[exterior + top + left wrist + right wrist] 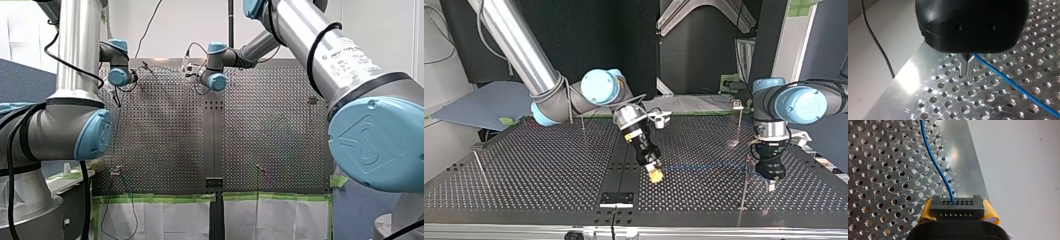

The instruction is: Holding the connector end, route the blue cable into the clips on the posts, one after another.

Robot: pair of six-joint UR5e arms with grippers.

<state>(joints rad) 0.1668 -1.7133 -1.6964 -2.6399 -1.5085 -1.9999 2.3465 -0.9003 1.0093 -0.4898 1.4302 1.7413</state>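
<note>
The right gripper (655,174) is near the middle of the top view, low over the holey table (524,165). Its yellow pads (991,213) squeeze the black connector (957,208) from both sides, so it has a firm hold on it. The connector is a small hard block. It looks like the best place to hold, because it will not squash or slip away.

The blue cable (934,161) comes out of one of the little holes in the connector's face. It is thin and looks very light and bendy. It will likely flop and curve if it goes slack, so it probably needs a gentle pull to stay straight. A hard tug could hurt it where it joins the connector.

In the right wrist view the cable goes straight ahead from the gripper with a soft bend. The connector's long side lies across, from pad to pad. In the top view the cable is a faint blue line running sideways, from the right gripper toward the right of the frame.

There it reaches the left gripper (966,67). The cable runs away from just beside it, but the pictures do not show if this gripper is squeezing it.

A thin post (741,127) with a clip on top stands behind the left gripper. No view shows the cable sitting in a clip yet.
</note>
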